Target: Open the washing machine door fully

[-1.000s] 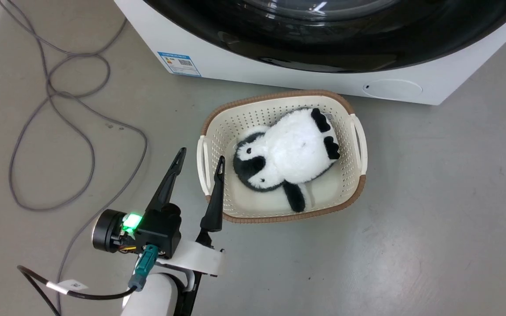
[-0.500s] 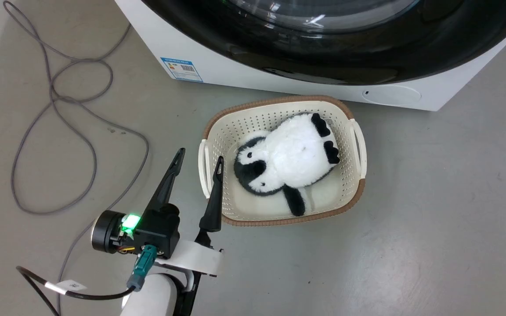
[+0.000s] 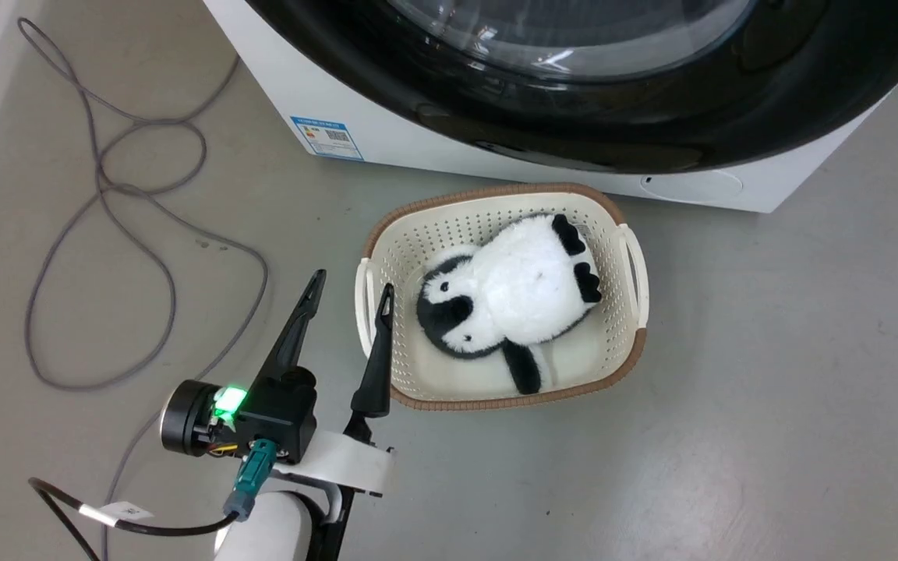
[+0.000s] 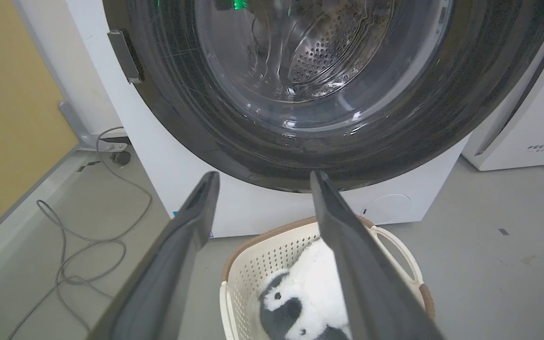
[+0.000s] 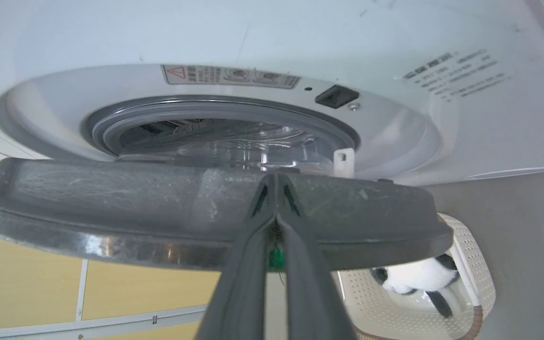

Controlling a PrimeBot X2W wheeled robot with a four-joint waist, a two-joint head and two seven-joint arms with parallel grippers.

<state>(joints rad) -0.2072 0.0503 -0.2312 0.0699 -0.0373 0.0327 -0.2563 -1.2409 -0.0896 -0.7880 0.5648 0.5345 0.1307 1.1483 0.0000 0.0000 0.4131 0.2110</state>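
Observation:
The washing machine door (image 3: 652, 117), a glossy black disc with a clear glass bowl, spans the top of the head view. In the left wrist view the door (image 4: 196, 118) faces me. The right wrist view shows the door (image 5: 111, 208) edge-on, swung partly away from the white machine front (image 5: 395, 137). My right gripper (image 5: 276, 178) is shut, its tips against the door's grey inner side. My left gripper (image 3: 352, 282) stands open and empty low at the left, beside the basket. In its own view, the left gripper (image 4: 263, 175) points at the door's lower rim.
A cream basket (image 3: 636, 343) holding a plush penguin (image 3: 519, 288) sits on the floor right below the door. A grey cable (image 3: 145, 257) loops over the floor at the left. The grey rubber ring (image 5: 158, 111) frames the drum. Another white appliance (image 4: 527, 118) stands to the right.
The whole head picture has slid downward, so the camera moved; more of the door's glass shows. The door's black rim now reaches lower over the machine's front. My left gripper holds its pose.

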